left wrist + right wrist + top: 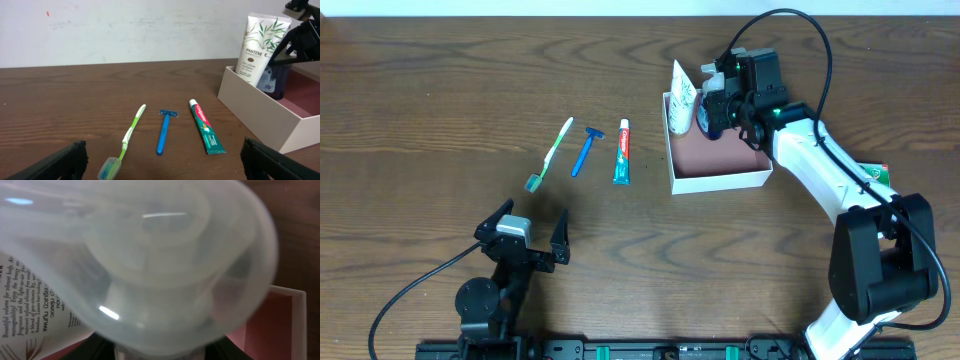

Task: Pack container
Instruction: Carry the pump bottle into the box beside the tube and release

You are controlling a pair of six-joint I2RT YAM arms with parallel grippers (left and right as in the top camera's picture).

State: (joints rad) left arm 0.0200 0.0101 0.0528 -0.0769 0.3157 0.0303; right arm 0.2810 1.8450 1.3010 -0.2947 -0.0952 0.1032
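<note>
**A:** Cloudy cap [150, 255] filling the lens, right fingers [300, 37] clamped on the dark-blue bottle [275, 82], inside the container [720, 182] beside the white tube [261, 45].

**B:** Left fingers [65, 162] spread wide, empty, over the worktop [440, 120]; toothbrush [552, 152], razor [586, 150], toothpaste [622, 153] lie side by side near the container.

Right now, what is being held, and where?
The right pincer grips a dark-blue, clear-capped plastic bottle by its upper part; the left pincer is empty.

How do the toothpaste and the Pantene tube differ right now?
The toothpaste lies flat on the table; the Pantene tube stands inside the box. The toothpaste is slimmer, marked red and green; the Pantene tube is wider and white with leaf print. Both are squeeze tubes.
</note>
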